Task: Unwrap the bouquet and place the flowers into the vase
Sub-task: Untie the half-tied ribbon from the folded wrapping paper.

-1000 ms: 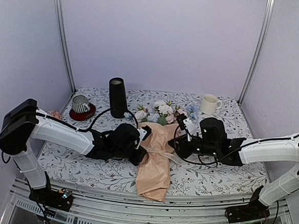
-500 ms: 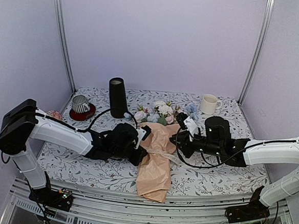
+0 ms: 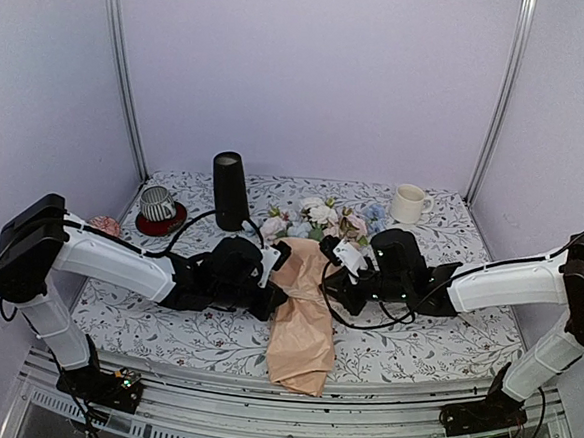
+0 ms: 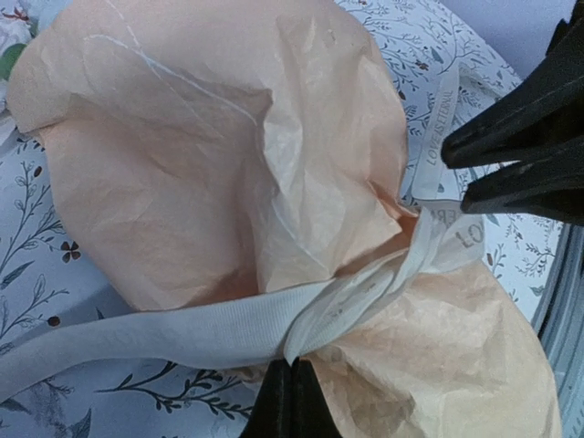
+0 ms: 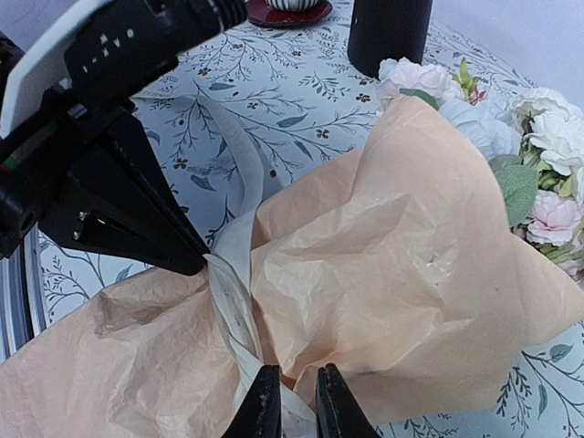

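1. From above, the bouquet [image 3: 303,320] is seen laid lengthwise on the bench [image 3: 423,358] between the two arms, wrapped and tied, with its blooms turned toward the black vase [image 3: 229,190]. The vase stands just behind the left arm and could be toppled by a wide backward swing. The white mug [image 3: 408,203] and the striped cup [image 3: 158,203] on its red saucer [image 3: 161,227] are set well apart, and nothing is blocked by them.
2. In the left wrist view, the left pincer [image 4: 292,401] is closed on the cream ribbon [image 4: 182,333] at the waist of the wrap. By a hard pull the knot could be tightened, the whole bundle dragged, or the peach paper [image 4: 210,164] torn.
3. In the right wrist view, the right pincer [image 5: 297,401] is narrowly parted, with the ribbon running into the gap; a firm hold cannot be confirmed, so the ribbon could be lost. The flowers [image 5: 474,109] are enclosed by the paper. The opposing tips are near, so a clash is risked.
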You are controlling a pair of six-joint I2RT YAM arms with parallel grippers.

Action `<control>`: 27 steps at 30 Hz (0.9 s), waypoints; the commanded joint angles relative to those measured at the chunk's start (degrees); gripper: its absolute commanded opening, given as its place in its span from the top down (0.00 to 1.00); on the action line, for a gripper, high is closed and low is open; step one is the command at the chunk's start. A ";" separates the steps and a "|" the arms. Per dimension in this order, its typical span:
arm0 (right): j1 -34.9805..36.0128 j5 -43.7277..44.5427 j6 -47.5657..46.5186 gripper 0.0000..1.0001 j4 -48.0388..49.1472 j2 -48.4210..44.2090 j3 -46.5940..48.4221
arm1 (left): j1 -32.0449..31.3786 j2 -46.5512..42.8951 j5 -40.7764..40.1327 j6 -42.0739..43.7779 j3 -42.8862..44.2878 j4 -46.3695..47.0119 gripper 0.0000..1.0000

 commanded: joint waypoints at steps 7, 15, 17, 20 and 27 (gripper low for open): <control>0.55 -3.20 -0.82 0.85 -3.50 5.49 4.92 | 0.88 -2.10 1.17 0.11 -1.17 1.68 1.00; 0.69 -4.07 -0.31 0.85 -5.18 8.55 6.87 | 0.95 -2.01 1.47 0.29 -1.08 1.82 1.00; 0.73 -4.32 -0.21 0.85 -6.26 9.92 7.85 | 0.92 -1.92 1.38 0.45 -1.08 1.79 1.00; 0.75 -4.53 -0.12 0.85 -7.04 11.03 8.81 | 0.98 -1.92 1.02 0.63 -0.83 1.44 1.00; 0.87 -4.92 -0.27 0.82 -7.51 11.49 9.19 | 0.92 -2.03 0.76 0.67 -0.77 1.17 1.00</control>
